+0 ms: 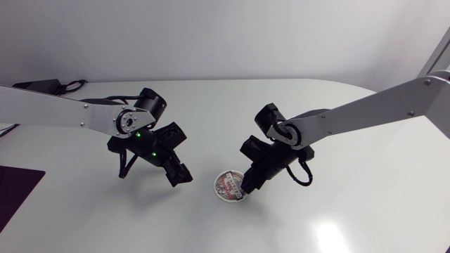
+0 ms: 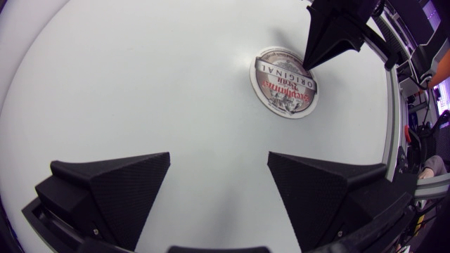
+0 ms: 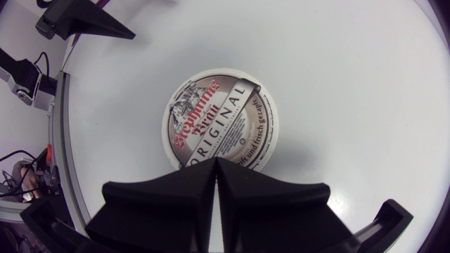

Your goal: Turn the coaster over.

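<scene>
Our right gripper (image 3: 214,163) has its two fingers pressed together, and their joined tips meet the near rim of the coaster (image 3: 219,119). The round coaster lies flat on the white surface (image 1: 351,211), printed face up, with red lettering beside a grey banner. Past the coaster, our left gripper (image 2: 218,161) hangs low over the surface with its fingers spread wide; the coaster lies ahead of it, apart from both fingers.

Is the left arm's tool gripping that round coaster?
No, the left tool is open over the bare table, and the coaster lies flat ahead of it, by the right tool.
</scene>
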